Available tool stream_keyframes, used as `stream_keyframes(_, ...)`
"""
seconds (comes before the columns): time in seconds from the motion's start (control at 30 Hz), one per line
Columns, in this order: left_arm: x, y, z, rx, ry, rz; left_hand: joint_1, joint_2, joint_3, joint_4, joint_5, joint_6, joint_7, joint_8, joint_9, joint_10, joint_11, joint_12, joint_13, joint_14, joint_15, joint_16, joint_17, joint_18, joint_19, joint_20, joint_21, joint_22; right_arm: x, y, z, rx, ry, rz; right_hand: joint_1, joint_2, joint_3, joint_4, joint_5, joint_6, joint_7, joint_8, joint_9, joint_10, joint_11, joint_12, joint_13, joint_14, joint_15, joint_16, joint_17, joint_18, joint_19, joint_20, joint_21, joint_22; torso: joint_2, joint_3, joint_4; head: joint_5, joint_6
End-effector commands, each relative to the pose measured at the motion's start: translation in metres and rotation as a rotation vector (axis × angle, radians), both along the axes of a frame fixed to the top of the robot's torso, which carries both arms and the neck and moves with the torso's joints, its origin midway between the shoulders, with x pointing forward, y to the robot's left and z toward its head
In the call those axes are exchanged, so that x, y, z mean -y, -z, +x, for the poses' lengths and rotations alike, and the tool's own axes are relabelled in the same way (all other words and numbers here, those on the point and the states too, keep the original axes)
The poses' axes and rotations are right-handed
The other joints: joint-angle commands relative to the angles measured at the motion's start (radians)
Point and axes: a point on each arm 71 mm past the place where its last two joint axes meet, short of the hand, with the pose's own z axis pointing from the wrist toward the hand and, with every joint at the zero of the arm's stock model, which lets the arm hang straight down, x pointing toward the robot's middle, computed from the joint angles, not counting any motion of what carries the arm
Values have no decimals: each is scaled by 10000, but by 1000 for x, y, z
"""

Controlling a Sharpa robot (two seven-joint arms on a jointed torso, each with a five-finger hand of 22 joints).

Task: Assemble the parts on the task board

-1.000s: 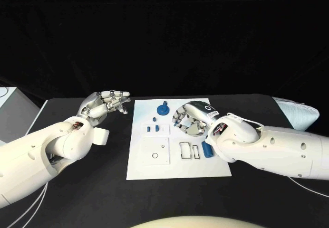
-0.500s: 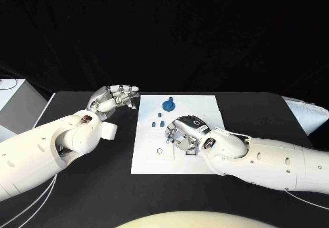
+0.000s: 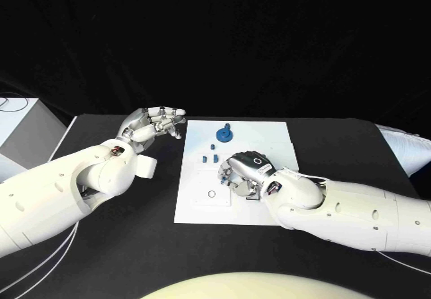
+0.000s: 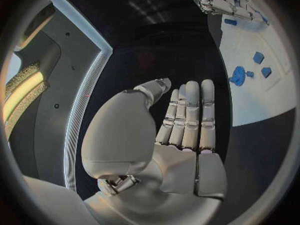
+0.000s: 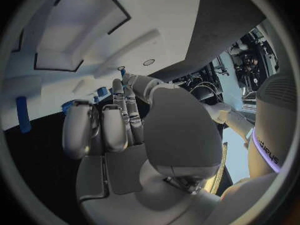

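Note:
The white task board [image 3: 256,136] lies mid-table. On its far end stand a blue gear-like part [image 3: 225,132] and three small blue pieces [image 3: 209,158]. My right hand [image 3: 242,175] hovers over the board's middle, fingers pointing down, and seems to pinch a small blue peg [image 3: 222,179] between thumb and finger. In the right wrist view the peg [image 5: 122,73] sits close to a round hole [image 5: 149,62], with a long blue bar [image 5: 23,115] off to one side. My left hand [image 3: 154,124] is raised beside the board's far left corner, fingers straight, holding nothing [image 4: 184,120].
A round hole [image 3: 209,194] marks the board's near left. A white box [image 3: 22,128] stands at the table's left edge and a pale padded object [image 3: 408,146] at its right. My right forearm [image 3: 350,208] covers the board's near right part.
My right hand has come from the board's far end toward its middle and dropped lower, near the round hole. The left hand has hardly moved; the camera itself has shifted.

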Motion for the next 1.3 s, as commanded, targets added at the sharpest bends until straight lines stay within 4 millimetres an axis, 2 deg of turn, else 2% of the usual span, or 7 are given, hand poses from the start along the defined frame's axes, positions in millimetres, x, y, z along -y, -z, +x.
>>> stream_keyframes(0.03,1,-1,0,59,1,-107,73,21,-79,-5,33,15,31,54,-13,-51,-9,56,-16,-11,-36,-52,-14,149,96,3,-67,-23,-2,1,-1,160,-80,-295,69,125,40,-4,29,57,44,26,16,375,-329,68,7,290,-77,27,-7,-128,28,-3,31,9,-1,-1,2,17,-23)
stream_keyframes(1.3,-1,-1,-1,6,-7,-60,82,35,-92,9,34,20,30,64,-14,-50,-10,58,-20,-2,-36,-62,-22,148,119,0,-83,-37,-9,12,1,-77,-293,-1295,15,97,59,-19,21,52,52,38,47,380,-323,47,27,283,-71,27,-35,-122,17,-1,14,-7,2,6,-3,123,-242)
